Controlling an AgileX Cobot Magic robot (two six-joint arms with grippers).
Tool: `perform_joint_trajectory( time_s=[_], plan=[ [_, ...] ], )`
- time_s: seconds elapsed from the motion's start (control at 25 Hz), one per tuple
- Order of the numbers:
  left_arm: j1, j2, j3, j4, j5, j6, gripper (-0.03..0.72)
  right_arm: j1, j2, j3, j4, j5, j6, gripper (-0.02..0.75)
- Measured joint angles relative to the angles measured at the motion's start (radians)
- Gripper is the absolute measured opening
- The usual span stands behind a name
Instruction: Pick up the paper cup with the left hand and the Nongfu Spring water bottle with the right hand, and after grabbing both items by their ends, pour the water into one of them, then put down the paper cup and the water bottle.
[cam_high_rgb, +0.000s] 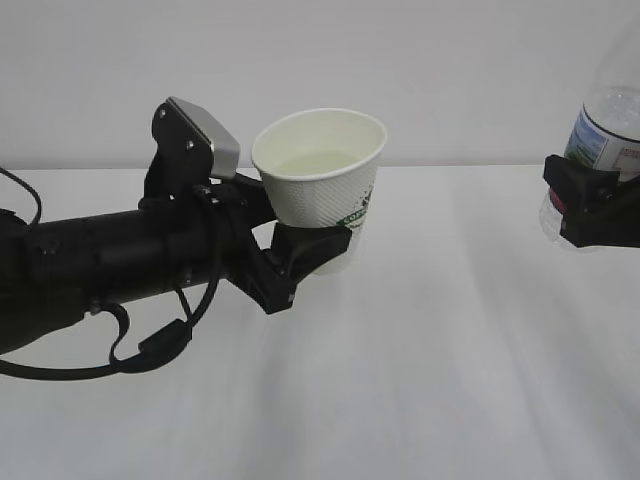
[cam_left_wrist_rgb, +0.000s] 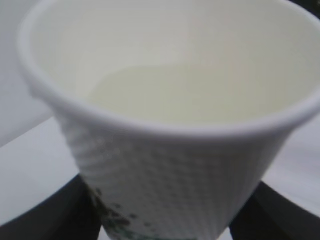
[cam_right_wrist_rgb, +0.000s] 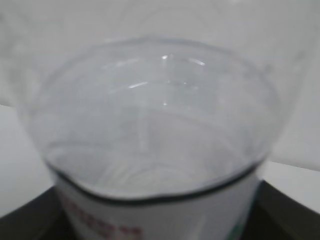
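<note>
White paper: the paper cup (cam_high_rgb: 322, 170) sits upright in the air above the table (cam_high_rgb: 420, 350), clamped near its base; I take it as my landmark.
Cup contents: a shallow pool of the water (cam_left_wrist_rgb: 200, 92), faintly cream against the lining, lies level well below the rolled rim.
Cup markings: green-and-dark print low on the ribbed wall, on the side turned away from my left arm.
Left hand: the left hand (cam_high_rgb: 310, 255) reaches in from the left of the cup, its jaws closed on the cup's lower end, a dark jaw showing on either side of the base in my left wrist view.
Bottle: the Nongfu Spring water bottle (cam_high_rgb: 610, 125) stands upright well to the right of the cup, at the frame edge, top cut off.
Right hand: the right hand (cam_high_rgb: 590, 210) grips the bottle around its lower part, across the label.
Bottle contents: through the blurred right wrist view I cannot tell how much liquid remains.
Cables: black cables (cam_high_rgb: 150, 345) trail below my left arm, left of the cup.
</note>
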Motion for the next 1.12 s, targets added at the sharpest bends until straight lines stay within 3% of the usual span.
perform_joint_trajectory(
  time_s=[0.84, 1.12],
  plan=[
    [0.27, 0.0, 0.0, -0.055, 0.0, 0.002, 0.5, 0.0, 0.0, 0.0, 0.001, -0.002, -0.018, 0.522],
    [0.359, 0.0, 0.0, -0.117, 0.0, 0.002, 0.5, 0.0, 0.0, 0.0, 0.001, -0.002, -0.018, 0.522]
  ],
)
